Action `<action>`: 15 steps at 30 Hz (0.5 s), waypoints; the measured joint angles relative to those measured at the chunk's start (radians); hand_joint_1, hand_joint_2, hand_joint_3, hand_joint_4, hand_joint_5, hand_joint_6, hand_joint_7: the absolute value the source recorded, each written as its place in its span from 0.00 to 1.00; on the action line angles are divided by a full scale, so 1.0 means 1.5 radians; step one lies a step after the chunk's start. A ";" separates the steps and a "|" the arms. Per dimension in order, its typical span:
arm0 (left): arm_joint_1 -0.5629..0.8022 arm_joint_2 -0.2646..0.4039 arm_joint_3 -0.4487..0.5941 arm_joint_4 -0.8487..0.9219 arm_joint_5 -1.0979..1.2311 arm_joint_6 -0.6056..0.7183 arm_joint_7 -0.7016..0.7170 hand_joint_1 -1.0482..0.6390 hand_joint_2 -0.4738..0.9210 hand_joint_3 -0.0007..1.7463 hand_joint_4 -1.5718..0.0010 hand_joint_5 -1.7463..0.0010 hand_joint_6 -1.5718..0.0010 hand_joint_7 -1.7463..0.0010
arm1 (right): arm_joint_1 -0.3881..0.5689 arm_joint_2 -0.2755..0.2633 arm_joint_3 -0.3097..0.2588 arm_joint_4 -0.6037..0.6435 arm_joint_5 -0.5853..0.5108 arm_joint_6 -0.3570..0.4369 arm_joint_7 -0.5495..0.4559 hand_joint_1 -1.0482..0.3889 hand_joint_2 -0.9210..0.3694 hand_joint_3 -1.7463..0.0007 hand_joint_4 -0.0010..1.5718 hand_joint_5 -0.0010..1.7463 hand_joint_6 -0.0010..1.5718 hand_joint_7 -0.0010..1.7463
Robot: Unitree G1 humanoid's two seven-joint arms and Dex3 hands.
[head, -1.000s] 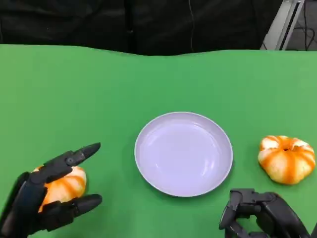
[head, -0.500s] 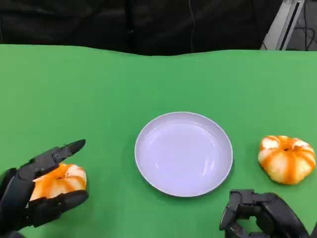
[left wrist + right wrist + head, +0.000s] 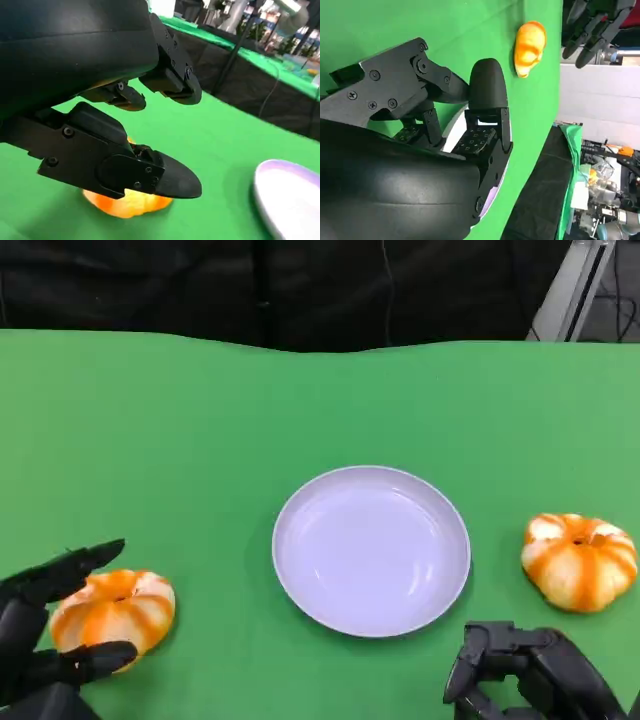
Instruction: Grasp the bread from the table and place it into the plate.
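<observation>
At the table's near left corner I see my left hand [image 3: 45, 635] with fingers spread above, not clasping, the orange-and-white pumpkin-shaped bread roll [image 3: 113, 608], left of the round pale lilac plate [image 3: 371, 550]; my right hand [image 3: 525, 672] is curled on nothing.

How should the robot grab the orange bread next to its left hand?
Probably around its rounded sides, coming down from above. The bread sits flat on the table like a low dome, and the left hand has open fingers above it.

no text, label or number can be read anywhere.
</observation>
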 measured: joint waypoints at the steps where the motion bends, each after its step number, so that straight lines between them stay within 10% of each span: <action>1: 0.000 0.003 -0.004 0.000 0.006 0.006 0.000 0.09 1.00 0.13 0.68 1.00 0.68 1.00 | 0.000 0.000 0.000 -0.001 0.000 0.000 0.000 0.66 0.21 0.48 0.54 0.83 0.55 0.68; 15: -0.014 0.012 -0.052 0.046 0.003 0.042 0.005 0.07 1.00 0.16 0.74 1.00 0.71 1.00 | 0.000 0.000 0.000 -0.008 -0.001 0.000 -0.001 0.66 0.21 0.47 0.54 0.84 0.54 0.68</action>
